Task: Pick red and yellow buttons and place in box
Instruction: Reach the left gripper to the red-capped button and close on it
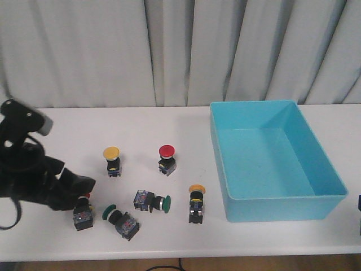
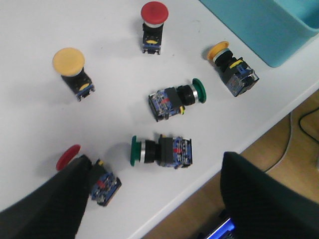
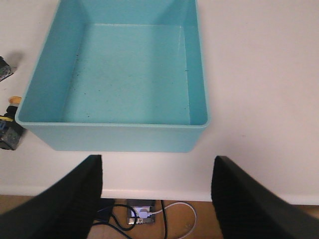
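**Left arm high above the nearest red button, box still empty**

While the turquoise box (image 1: 276, 161) sits empty on the right half of the white table (image 1: 84, 121), every switch lies in a cluster to its left, well clear of its walls; the bin's open top faces up, so a button need only be carried over the rim and dropped. The left gripper (image 2: 154, 199) hangs high over the cluster's near-left corner, fingers spread wide, one finger above the tipped-over red button (image 2: 75, 162), probably lining up to take it first as the closest. The right gripper (image 3: 157, 196) waits over the table edge before the box, jaws apart and holding nothing. An upright red button (image 1: 167, 158) and one yellow button (image 1: 111, 160) (image 1: 196, 203) remain standing, the other yellow one lying on its side near the box; two green-capped switches (image 1: 151, 201) (image 1: 121, 219) lie on their sides, to be left alone.
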Action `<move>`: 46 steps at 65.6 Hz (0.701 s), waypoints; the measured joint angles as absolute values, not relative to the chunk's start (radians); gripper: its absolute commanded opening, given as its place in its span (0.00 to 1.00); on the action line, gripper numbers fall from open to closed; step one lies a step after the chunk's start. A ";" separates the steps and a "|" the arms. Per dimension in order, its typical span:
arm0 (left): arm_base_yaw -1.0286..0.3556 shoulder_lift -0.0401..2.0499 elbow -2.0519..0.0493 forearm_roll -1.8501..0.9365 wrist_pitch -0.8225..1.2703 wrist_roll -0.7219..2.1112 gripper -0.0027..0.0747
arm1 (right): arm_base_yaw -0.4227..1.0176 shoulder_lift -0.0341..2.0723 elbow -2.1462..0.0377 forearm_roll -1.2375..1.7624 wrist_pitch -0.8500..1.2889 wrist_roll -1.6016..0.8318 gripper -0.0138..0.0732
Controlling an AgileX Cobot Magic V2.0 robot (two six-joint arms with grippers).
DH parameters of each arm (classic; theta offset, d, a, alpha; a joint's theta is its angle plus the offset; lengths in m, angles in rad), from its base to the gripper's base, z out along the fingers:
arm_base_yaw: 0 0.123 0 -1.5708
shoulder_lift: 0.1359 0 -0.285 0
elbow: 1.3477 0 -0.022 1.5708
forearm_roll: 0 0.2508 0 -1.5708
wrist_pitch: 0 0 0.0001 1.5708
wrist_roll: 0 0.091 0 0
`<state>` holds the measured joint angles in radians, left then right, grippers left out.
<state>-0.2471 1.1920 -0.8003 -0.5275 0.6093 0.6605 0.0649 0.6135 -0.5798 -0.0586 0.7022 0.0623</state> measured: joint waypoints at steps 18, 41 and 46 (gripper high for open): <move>-0.380 1.558 -1.071 -0.320 0.596 0.513 0.72 | 0.065 0.614 -0.580 -0.059 0.702 0.062 0.68; -0.427 1.947 -1.449 -0.259 0.652 0.427 0.72 | 0.065 0.614 -0.580 -0.059 0.702 0.062 0.68; -0.427 2.023 -1.531 -0.258 0.671 0.417 0.72 | 0.065 0.614 -0.580 -0.059 0.702 0.062 0.68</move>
<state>-0.4267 2.0231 -1.5311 -0.2578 0.6711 0.4171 0.0649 0.6135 -0.5798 -0.0586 0.7022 0.0623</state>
